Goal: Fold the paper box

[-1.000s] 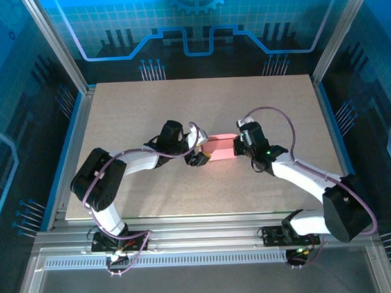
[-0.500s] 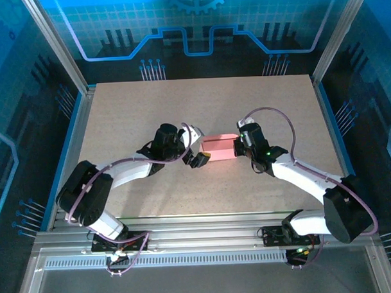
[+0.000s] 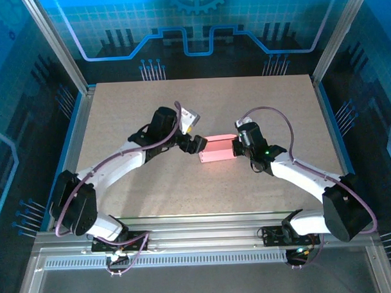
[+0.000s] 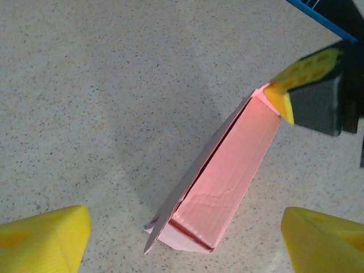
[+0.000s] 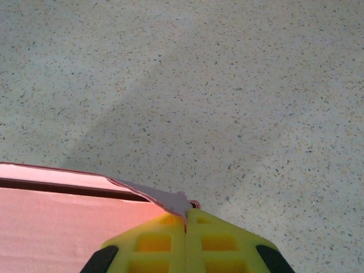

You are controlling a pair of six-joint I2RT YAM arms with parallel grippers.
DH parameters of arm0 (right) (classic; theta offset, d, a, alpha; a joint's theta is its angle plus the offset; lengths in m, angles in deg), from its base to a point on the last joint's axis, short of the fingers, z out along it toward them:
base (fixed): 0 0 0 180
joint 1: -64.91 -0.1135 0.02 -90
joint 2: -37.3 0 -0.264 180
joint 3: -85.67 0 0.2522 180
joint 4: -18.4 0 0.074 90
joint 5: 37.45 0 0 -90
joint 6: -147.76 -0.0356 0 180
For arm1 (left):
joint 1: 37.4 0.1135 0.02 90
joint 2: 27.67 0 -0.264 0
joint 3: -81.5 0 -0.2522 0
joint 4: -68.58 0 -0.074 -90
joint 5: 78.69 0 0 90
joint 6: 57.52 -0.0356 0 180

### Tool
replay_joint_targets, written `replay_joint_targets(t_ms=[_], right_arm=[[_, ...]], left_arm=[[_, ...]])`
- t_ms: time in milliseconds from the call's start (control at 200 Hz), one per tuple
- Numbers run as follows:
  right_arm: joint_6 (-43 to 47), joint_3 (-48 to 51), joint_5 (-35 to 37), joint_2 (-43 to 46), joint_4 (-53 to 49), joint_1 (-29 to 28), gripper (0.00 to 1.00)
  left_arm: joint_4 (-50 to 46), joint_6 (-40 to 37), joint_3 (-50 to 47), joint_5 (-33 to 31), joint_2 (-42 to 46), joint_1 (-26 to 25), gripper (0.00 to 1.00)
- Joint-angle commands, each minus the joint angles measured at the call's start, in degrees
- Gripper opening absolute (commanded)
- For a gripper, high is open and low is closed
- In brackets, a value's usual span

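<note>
Currently the paper box [image 3: 218, 149] lies near the middle of the table [image 3: 117, 110], between the two grippers. It is folded into a long, raised box shape (one long seam stands slightly ajar in the left wrist view, with a small tab projecting at the near corner). The right gripper [image 5: 186, 223] is clenched: its yellow fingertips press together on a thin pink flap at the box's right end. The left gripper [image 3: 197, 144] is released: its jaws stand wide, one yellow finger [image 4: 42, 239] on each side of the box's left end, neither touching the card.
</note>
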Motion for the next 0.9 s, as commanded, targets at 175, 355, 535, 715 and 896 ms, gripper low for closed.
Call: replay_joint_targets(t_ms=[175,355,535,715,896], right_arm=[[0.44,-1.05,-2.89,-2.15,-4.15,-1.07,0.02],[0.52,-1.07,-2.82,-1.72,-4.37,-1.09,0.02],[0.52,-1.15,-3.38,-1.97,-4.41,-1.05,0.02],[0.43,-1.36,-3.5,-2.42,-4.5,-1.02,0.02],[0.12,-1.17,-3.75,-2.12,-4.76,-0.97,0.02]], left_arm=[[-30.81,-6.16,16.47,-5.55,-5.71,-1.63,0.65],[-36.04,-15.55,20.8,-7.31,-9.17,-2.92,0.59],[-41.09,-17.23,28.08,-8.13,-15.46,-2.93,0.49],[-41.95,-18.07,31.91,-9.22,-19.48,-2.94,0.41],[-42.4,-17.34,35.59,-9.3,-23.19,-2.88,0.38]])
